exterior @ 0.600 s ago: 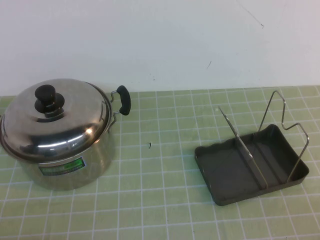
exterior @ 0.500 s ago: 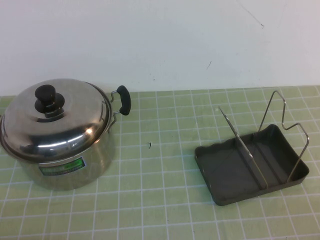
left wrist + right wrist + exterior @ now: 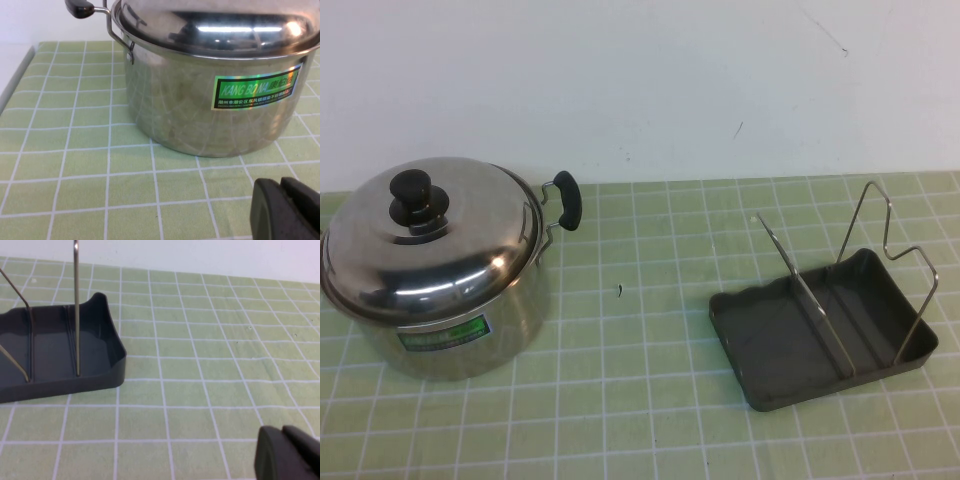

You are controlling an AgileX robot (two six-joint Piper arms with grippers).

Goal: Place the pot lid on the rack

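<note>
So nothing of the task is done yet, as we judge it. Largest first: the counter (image 3: 650, 400), green grid cloth, carries everything. The pot (image 3: 470, 320) stands on our left side of it, green label facing us. The pot lid (image 3: 430, 235) sits closed on top of the pot, black knob (image 3: 412, 190) up, untouched. The rack (image 3: 820, 335) lies well apart on the right, grey tray bare inside, wire uprights (image 3: 880, 250) free, nothing leaning in them.

Neither arm shows in the high view. The left end effector (image 3: 287, 210) shows only as a dark tip in its wrist view, low and near the pot's base, not touching it; its two fingers look pressed together, holding nothing. The right end effector (image 3: 287, 455) sits low over the counter near the rack's corner, apart from it, fingers likewise narrow and empty.

Left to do: reach the knob, grasp, lift the lid, carry it across, slot it between the uprights.
</note>
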